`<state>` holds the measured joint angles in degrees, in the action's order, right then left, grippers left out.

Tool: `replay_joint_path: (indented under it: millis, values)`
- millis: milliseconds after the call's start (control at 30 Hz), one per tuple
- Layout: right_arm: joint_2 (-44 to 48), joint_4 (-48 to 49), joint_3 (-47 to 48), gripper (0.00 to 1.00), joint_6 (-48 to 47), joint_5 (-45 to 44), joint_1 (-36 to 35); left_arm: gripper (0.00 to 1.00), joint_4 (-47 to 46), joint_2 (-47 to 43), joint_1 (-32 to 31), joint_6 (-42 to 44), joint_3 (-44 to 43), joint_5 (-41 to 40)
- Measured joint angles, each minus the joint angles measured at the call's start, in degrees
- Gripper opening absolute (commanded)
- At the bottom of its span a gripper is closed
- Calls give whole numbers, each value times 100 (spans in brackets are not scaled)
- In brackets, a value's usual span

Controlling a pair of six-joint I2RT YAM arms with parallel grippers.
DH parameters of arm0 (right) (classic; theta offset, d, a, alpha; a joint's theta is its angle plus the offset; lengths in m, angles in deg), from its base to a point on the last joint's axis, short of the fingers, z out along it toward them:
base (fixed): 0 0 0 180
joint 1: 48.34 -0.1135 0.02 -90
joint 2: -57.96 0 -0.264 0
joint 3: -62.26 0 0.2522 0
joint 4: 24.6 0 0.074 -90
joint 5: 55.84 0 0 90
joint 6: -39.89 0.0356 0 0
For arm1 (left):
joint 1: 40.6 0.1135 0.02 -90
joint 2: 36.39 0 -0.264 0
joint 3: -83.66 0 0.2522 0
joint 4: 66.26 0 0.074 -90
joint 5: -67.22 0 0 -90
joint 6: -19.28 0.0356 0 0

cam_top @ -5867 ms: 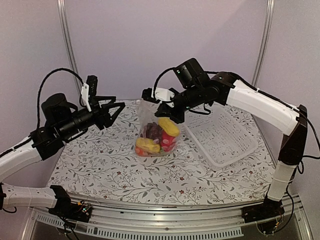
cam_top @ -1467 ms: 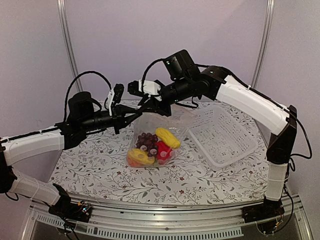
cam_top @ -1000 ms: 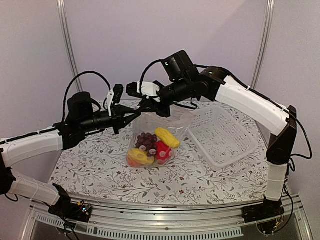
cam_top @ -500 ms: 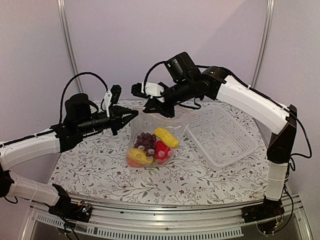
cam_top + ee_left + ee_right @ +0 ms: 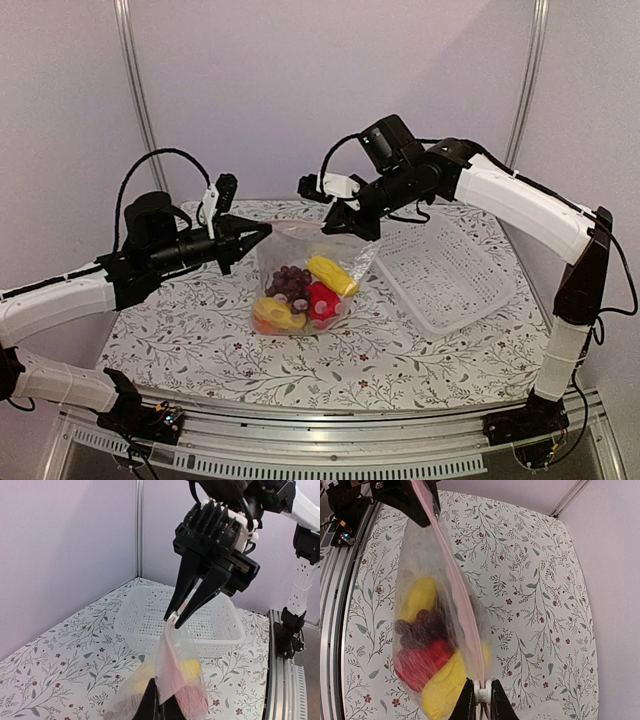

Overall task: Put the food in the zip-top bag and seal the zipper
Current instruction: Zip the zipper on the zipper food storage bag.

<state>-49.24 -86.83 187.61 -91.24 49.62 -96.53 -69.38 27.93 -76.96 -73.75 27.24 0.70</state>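
Your left hand (image 5: 262, 232) is pinching one end of the bag's (image 5: 288, 250) zipper (image 5: 454, 580) and your right hand (image 5: 344, 222) is clamping the slider partway along it; the bag, holding the food (image 5: 300, 292), is sitting on the worktop (image 5: 190, 335).

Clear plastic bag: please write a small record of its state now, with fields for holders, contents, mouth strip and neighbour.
holders: left tool, shut on one mouth end of the clear crinkly bag, and right tool, shut on the zipper slider partway along
contents: dark purple grapes, two yellow oblong pieces, red piece
mouth strip: pale pinkish zipper, pulled taut, looks like one straight line
neighbour: white lattice plastic basket, apart from it
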Motion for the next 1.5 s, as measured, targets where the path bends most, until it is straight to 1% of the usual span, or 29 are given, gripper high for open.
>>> replay_joint_path:
  millis: [600,1100,1500]
  values:
    - [726,-195,-1126,5,63,-4,680,0,-81,-98,177,-9,138,52]
    - [918,-391,-1517,6,81,-26,863,0,-87,-197,286,-13,232,111]
    - [942,-466,-1567,7,105,-39,942,0,-122,-197,350,-28,264,136]
